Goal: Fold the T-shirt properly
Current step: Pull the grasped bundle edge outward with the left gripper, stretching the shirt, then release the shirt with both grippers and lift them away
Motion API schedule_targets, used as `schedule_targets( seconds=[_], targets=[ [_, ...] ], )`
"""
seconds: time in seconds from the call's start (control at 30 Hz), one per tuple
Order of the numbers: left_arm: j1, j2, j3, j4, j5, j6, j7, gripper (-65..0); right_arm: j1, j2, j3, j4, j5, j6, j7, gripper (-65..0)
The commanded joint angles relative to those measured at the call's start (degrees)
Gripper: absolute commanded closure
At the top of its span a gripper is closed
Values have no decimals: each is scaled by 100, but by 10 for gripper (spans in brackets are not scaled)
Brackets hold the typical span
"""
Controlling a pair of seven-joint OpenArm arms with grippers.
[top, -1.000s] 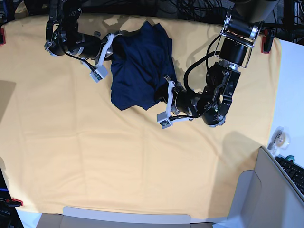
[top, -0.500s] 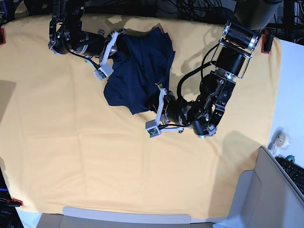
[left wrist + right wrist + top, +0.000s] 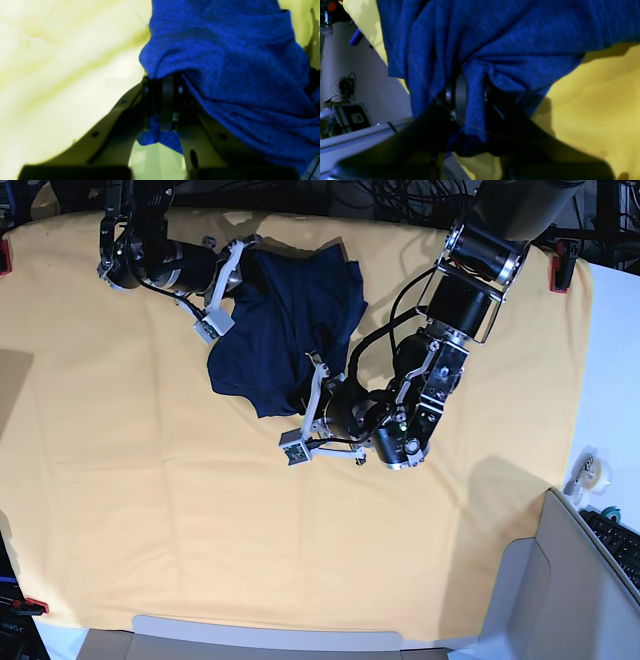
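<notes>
The shirt lies bunched at twelve o'clock on the desk. Both the left end effector and right end effector pinch its fabric. Thin, limp knit: grip hems or corners.

You are working in a robotics lab or test bench, not a home. The table is draped in a yellow-orange cloth pinned at its edges by red clamps, with bundles of black cables strung along the far side. A keyboard sits at the right edge, and the right wrist view catches black equipment cases and loose wiring on a bare grey floor.
</notes>
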Motion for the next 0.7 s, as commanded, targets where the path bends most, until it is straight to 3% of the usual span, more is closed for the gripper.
schedule_targets(
  seconds=[0.0, 0.1, 0.2, 0.33, 0.43, 0.67],
  targets=[
    [-163, 5, -43, 81, -32, -5, -154, 0, 14, 21, 0, 92, 41, 18, -37, -4],
    [-163, 5, -61, 90, -32, 4, -154, -27, 40, 21, 0, 92, 41, -281, -37, -70],
    [-163, 5, -69, 116, -32, 21, -145, -112, 40, 21, 0, 101, 41, -685, -37, -155],
    [-154, -30, -87, 257, -32, 21, -145, -214, 14, 30, 8, 382, 41, -756, -37, -219],
    [-146, -127, -289, 538, -32, 21, -84, -224, 14, 215, 132, 567, 41, -764, -28, -237],
    [-49, -276, -1080, 1101, -41, 21, -66, -224, 40, 250, 1081, 602, 41, -764, -28, -238]
  ],
)
